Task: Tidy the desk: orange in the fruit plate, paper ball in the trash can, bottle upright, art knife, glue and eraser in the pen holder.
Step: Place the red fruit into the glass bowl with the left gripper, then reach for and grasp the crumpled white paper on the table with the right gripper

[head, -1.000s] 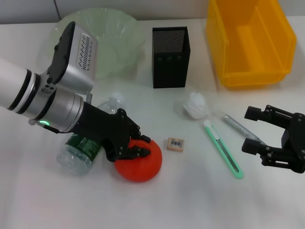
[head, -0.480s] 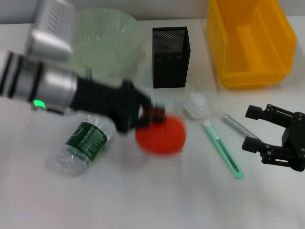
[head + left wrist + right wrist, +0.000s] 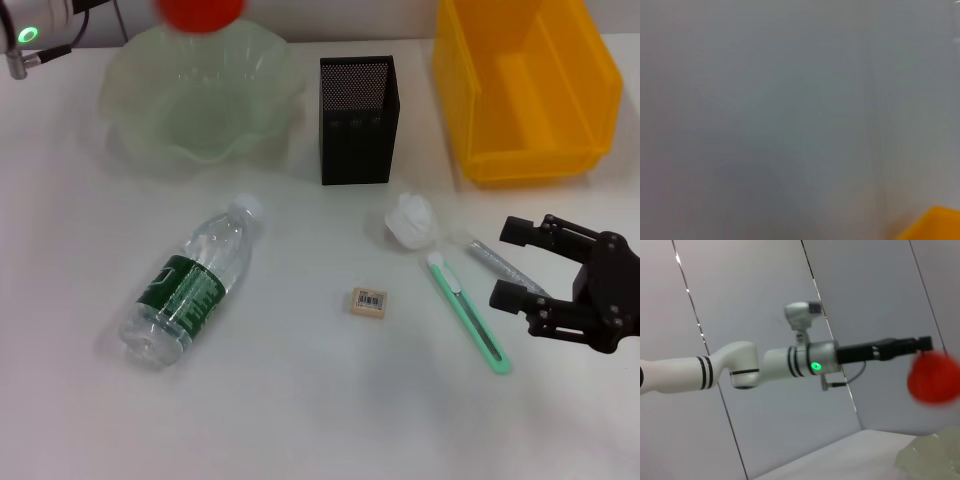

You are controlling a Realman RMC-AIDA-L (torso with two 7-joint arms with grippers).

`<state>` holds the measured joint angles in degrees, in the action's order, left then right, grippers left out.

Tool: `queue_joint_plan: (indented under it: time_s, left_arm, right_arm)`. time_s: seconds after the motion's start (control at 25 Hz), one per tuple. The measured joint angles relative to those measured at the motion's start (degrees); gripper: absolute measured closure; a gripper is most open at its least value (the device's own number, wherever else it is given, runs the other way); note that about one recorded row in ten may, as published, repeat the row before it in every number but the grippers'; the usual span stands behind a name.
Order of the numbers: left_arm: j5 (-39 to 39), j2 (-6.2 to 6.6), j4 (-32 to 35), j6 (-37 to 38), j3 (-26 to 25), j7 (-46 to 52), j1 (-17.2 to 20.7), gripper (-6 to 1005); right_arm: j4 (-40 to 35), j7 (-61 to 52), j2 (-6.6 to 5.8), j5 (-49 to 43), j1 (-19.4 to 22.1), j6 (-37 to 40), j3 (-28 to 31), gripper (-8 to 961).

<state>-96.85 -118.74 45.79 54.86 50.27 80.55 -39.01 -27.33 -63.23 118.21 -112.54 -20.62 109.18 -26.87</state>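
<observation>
Since a second ago the orange (image 3: 201, 14) has gone from the table beside the bottle (image 3: 189, 283) up to the far edge of the head view, above the fruit plate (image 3: 205, 95). Left arm has lifted almost out of that view; the right wrist view shows the left gripper (image 3: 920, 344) high up with the orange (image 3: 932, 376) just below its tip, over the plate rim (image 3: 932, 460). It's still gripping.

Right gripper (image 3: 520, 262) hovers well above the table at the right, fingers spread, empty, just beside the glue (image 3: 500, 264) and near the art knife (image 3: 466, 311).

Status, as I judge it:
- orange: over the plate, not seated in it yet
- bottle: on its side, not righted
- paper ball (image 3: 413, 220): on the table, trash can (image 3: 524, 85) has nothing in it
- art knife, glue, eraser (image 3: 369, 301): all on the table, none in the pen holder (image 3: 357, 120)

So nothing finished; first item is close.
</observation>
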Motion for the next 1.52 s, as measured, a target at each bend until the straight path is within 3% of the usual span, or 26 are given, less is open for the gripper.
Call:
queue_joint_plan:
  time_s: [0.16, 0.28, 0.4, 0.56, 0.6, 0.64, 0.68, 0.8, 0.92, 1.12, 1.2, 1.36, 1.4, 1.52]
  left_arm:
    - [1.91, -0.03, -2.41, -4.75, 1.05, -0.10, -0.72, 869]
    - [4.77, 0.12, -3.21, -3.74, 1.10, -0.15, 0.13, 769]
    - [7.44, 0.52, -2.68, 6.17, 0.85, -0.19, 2.89, 655]
    - [6.80, 2.21, -1.92, 25.62, 1.42, -0.78, 6.02, 465]
    - [4.30, 3.41, -1.87, 35.23, 2.22, -2.15, 7.27, 387]
    - [4.30, 3.41, -1.87, 35.23, 2.22, -2.15, 7.27, 310]
    - [1.95, 3.99, -1.85, 40.80, 2.47, -3.46, 7.86, 232]
    - [-3.39, 4.45, -1.84, 49.12, 2.38, -5.23, 9.13, 214]
    - [-7.10, 4.48, -1.87, 50.65, 2.24, -5.28, 10.21, 197]
    - [-9.89, 4.24, -2.47, 50.71, 2.14, -5.27, 11.21, 167]
    - [-10.22, 4.18, -2.53, 50.69, 2.11, -5.13, 11.35, 167]
    - [-10.30, 4.11, -2.55, 50.46, 2.11, -5.05, 11.58, 167]
    - [-10.30, 4.08, -2.55, 50.44, 2.16, -5.03, 11.58, 167]
    - [-10.30, 3.96, -2.55, 50.40, 2.44, -5.02, 11.59, 168]
  right_arm:
    - [1.39, 0.86, 0.00, 0.03, -0.02, -0.86, 0.07, 124]
    - [1.43, 0.88, 0.00, 0.08, 0.02, -1.34, 0.07, 124]
    - [1.09, 0.83, -0.24, 0.95, -0.03, -0.73, 0.52, 124]
    - [-1.92, -1.17, -0.78, 3.45, -0.06, 1.83, 0.65, 124]
    - [-3.87, -2.92, -0.96, 4.41, -0.05, 3.06, 0.65, 124]
    - [-6.31, -5.21, -1.27, 5.38, -0.06, 4.17, 0.69, 124]
    - [-9.42, -8.43, -1.46, 6.45, -0.05, 5.18, 0.71, 124]
    - [-21.91, -20.94, -1.92, 8.28, -0.56, 6.00, 0.45, 124]
    - [-36.58, -34.51, -1.94, 5.38, -2.35, 4.50, -1.49, 124]
    - [-56.24, -57.85, -2.51, -8.80, -9.12, 3.00, -10.45, 123]
    - [-61.19, -66.37, -2.49, -17.44, -13.99, 2.56, -17.03, 123]
    - [-60.62, -70.96, -1.57, -26.09, -18.81, 1.03, -23.89, 123]
    - [-57.80, -72.08, -0.31, -31.32, -21.59, -1.63, -27.75, 123]
    - [-53.84, -72.41, 0.79, -34.52, -23.49, -5.07, -31.35, 123]
